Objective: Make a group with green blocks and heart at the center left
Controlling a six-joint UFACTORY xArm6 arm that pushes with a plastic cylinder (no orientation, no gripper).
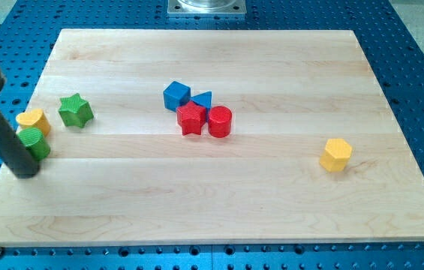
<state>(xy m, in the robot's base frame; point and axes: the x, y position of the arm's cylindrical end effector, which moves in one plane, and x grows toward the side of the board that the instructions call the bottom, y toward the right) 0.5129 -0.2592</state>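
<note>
A green star (75, 110) lies at the view's centre left. A green cylinder (34, 142) sits just below and left of it, touching a yellow heart (33, 120) above it. My tip (25, 173) rests on the board at the lower left of the green cylinder, touching or nearly touching it. The dark rod rises from there to the view's top left.
A blue cube (175, 96), a blue triangle (202, 100), a red star (190, 118) and a red cylinder (220, 121) are clustered near the board's middle. A yellow hexagon (336, 154) lies at the right. The wooden board (212, 210) has its left edge close to my tip.
</note>
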